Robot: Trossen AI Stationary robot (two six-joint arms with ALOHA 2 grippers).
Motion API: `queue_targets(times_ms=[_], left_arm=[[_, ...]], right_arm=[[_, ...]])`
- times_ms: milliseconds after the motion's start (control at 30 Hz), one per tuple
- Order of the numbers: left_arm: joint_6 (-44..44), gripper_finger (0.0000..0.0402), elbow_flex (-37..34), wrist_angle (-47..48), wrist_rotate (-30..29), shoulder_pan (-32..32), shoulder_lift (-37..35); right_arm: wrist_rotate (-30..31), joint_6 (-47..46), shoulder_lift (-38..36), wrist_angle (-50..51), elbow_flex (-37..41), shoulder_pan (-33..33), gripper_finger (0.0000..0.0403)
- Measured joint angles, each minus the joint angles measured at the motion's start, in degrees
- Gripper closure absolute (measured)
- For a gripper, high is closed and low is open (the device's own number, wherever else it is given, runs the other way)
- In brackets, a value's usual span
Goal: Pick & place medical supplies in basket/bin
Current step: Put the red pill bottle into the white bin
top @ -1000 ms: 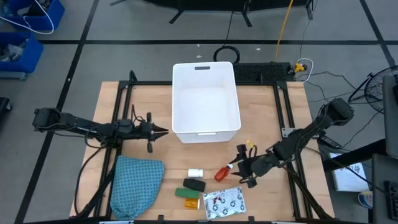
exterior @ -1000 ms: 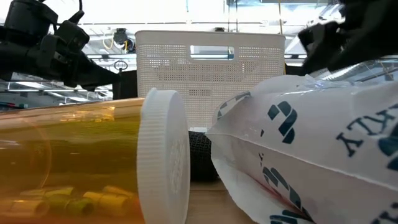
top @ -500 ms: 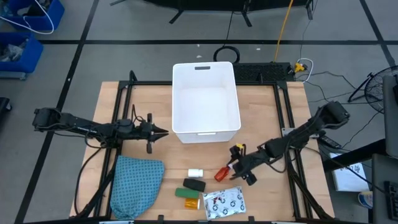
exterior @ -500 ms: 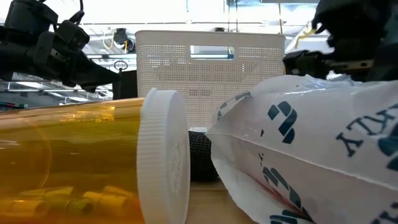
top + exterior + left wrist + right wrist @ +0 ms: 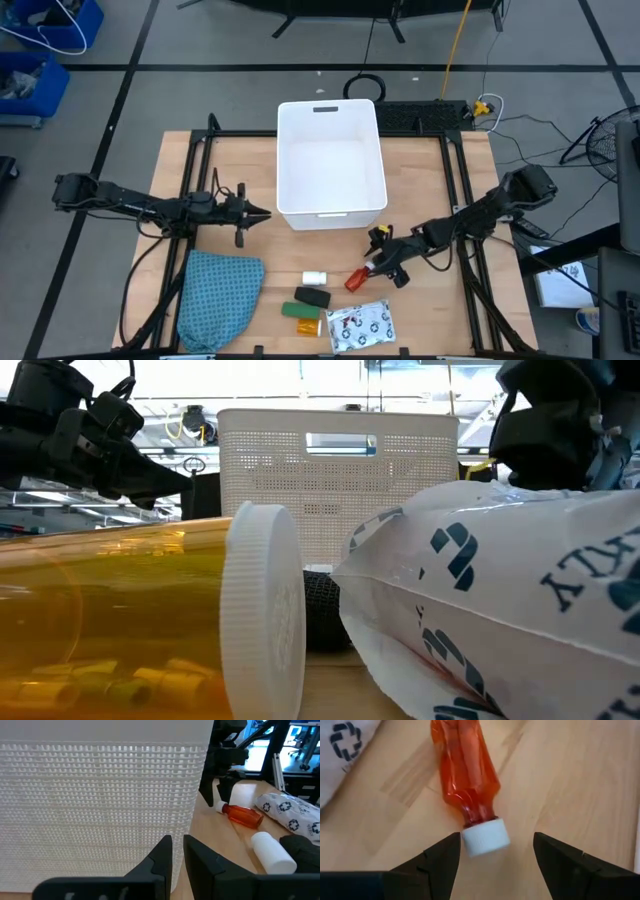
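Two spread fingers of the right claw (image 5: 492, 851) flank the white cap of the red bottle (image 5: 466, 775), which lies flat on the bench (image 5: 430, 180) just in front of the empty white bin (image 5: 331, 158), touching neither finger. Closing on the round cap alone could, I judge, make the bottle squirt out or swing, since its body lies beyond the fingers. Over by the bin's side wall, the left claw (image 5: 177, 852) waits, pressed nearly together.

Overhead, table-level, two close wrist views
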State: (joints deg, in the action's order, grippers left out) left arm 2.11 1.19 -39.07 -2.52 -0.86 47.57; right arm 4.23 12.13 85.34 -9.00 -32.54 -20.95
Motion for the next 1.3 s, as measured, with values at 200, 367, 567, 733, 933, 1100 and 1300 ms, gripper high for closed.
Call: queue_targets(times_ms=[200,367,567,733,933,1100,1300], left_arm=[[0.02,0.035,0.0,0.07,0.02,0.01,0.02],[-0.05,0.035,0.0,0.09,0.0,0.02,0.02],[-0.07,0.035,0.02,0.4,0.01,0.02,0.02],[-0.09,0.035,0.02,0.55,0.02,0.02,0.04],[-0.37,0.035,0.02,0.83,0.02,0.02,0.04],[-0.28,0.035,0.02,0.8,0.02,0.02,0.04],[0.02,0.035,0.02,0.79,0.04,0.02,0.04]], right_arm=[[-1.61,0.15,0.02,-2.67,1.76,-0.04,0.0168],[-4.62,0.87,0.14,-6.27,2.06,-0.13,0.0184],[-4.54,3.0,0.79,-9.49,2.06,-0.01,0.0196],[-4.57,3.75,0.85,-9.38,2.06,0.02,0.0197],[-5.21,3.64,0.85,-8.55,2.06,0.02,0.0198],[-6.25,3.16,0.85,-8.34,2.06,0.39,0.0198],[-6.96,1.9,0.85,-8.33,2.06,0.39,0.0211]])
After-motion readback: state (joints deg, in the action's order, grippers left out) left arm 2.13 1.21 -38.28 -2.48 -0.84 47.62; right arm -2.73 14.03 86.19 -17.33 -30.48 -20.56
